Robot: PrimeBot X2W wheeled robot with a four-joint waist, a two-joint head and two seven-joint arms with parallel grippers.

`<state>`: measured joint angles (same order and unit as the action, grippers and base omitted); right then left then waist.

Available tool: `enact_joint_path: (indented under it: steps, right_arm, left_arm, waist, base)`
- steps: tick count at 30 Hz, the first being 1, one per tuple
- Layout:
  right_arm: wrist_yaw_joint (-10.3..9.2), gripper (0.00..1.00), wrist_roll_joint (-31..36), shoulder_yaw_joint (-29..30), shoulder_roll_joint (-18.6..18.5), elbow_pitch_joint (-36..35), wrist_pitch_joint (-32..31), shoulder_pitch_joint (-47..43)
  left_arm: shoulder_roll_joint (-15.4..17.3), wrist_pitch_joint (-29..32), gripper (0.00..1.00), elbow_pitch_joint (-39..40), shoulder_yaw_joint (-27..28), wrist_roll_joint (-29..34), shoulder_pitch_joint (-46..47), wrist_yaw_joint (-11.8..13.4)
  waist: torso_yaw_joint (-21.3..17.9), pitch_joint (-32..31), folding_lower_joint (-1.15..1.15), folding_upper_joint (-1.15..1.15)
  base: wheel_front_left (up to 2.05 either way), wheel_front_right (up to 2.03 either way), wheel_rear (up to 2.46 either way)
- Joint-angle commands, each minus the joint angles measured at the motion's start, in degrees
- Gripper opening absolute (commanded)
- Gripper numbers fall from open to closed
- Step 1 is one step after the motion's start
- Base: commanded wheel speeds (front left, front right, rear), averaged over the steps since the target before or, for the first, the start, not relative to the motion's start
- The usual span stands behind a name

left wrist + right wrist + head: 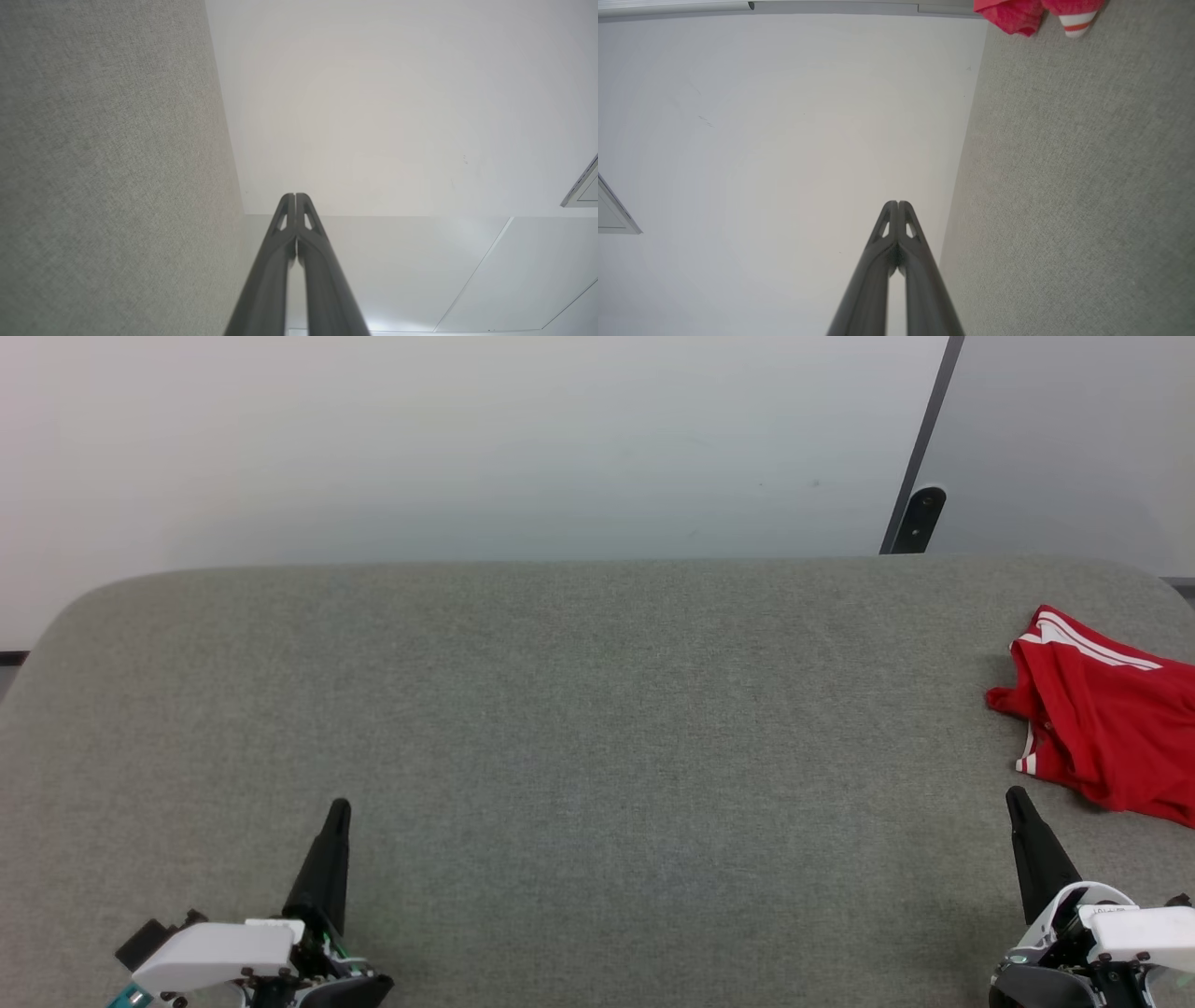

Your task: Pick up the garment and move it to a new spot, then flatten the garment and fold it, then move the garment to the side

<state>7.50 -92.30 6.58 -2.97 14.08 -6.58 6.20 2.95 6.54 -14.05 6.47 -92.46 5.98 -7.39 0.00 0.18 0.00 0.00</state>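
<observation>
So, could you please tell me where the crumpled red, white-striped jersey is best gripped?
Probably the bunched left edge of the red jersey, where folds stand up off the grey fabric surface. The right gripper, shut, is nearest; it should open and come from the near side.

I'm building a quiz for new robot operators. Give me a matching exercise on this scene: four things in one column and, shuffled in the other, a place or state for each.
Things
1. crumpled red garment with white stripes
2. left gripper, long dark fingers
3. right gripper, long dark fingers
4. grey fabric-covered table

Places or states
A. shut and empty, at the head view's lower left
B. lies under everything else
C. bunched at the table's right edge
D. shut, tip near the red cloth but apart from it

Pairs: 1-C, 2-A, 3-D, 4-B
</observation>
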Motion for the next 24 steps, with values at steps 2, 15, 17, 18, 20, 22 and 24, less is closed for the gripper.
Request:
enact_joint_path:
  steps: [2,15,17,18,20,22,24]
  right_arm:
    - [-0.02,0.00,-0.2,0.0,0.2,-0.1,-0.1,0.1]
    - [-0.02,0.00,-0.2,0.0,0.2,-0.1,-0.1,0.1]
    - [-0.02,0.00,-0.2,0.0,0.2,-0.1,-0.1,0.1]
    - [-0.02,0.00,-0.2,0.0,0.2,-0.1,-0.1,0.1]
    - [-0.02,0.00,-0.2,0.0,0.2,-0.1,-0.1,0.1]
    - [-0.02,0.00,-0.2,0.0,0.2,-0.1,-0.1,0.1]
    - [-0.02,0.00,-0.2,0.0,0.2,-0.1,-0.1,0.1]
  left_arm:
    - [-0.1,0.2,0.00,-0.1,0.1,0.1,0.6,-0.2]
    - [-0.1,0.2,0.00,-0.1,0.2,0.1,0.6,-0.2]
    - [-0.1,0.2,0.00,-0.1,0.2,0.1,0.6,-0.2]
    - [-0.1,0.2,0.00,-0.1,0.1,0.1,0.6,-0.2]
    - [-0.1,0.2,0.00,-0.1,0.2,0.1,0.6,-0.2]
    - [-0.1,0.2,0.00,-0.1,0.2,0.1,0.6,-0.2]
    - [-0.1,0.2,0.00,-0.1,0.2,0.1,0.6,-0.2]
  waist:
    - [0.0,0.0,0.00,0.00]
    - [0.0,0.0,0.00,0.00]
    - [0.0,0.0,0.00,0.00]
    - [0.0,0.0,0.00,0.00]
    - [0.0,0.0,0.00,0.00]
    - [0.0,0.0,0.00,0.00]
    - [0.0,0.0,0.00,0.00]
  base:
    - [0.00,0.00,0.00]
    - [0.00,0.00,0.00]
    - [0.00,0.00,0.00]
    - [0.00,0.00,0.00]
    - [0.00,0.00,0.00]
    - [0.00,0.00,0.00]
    - [0.00,0.00,0.00]
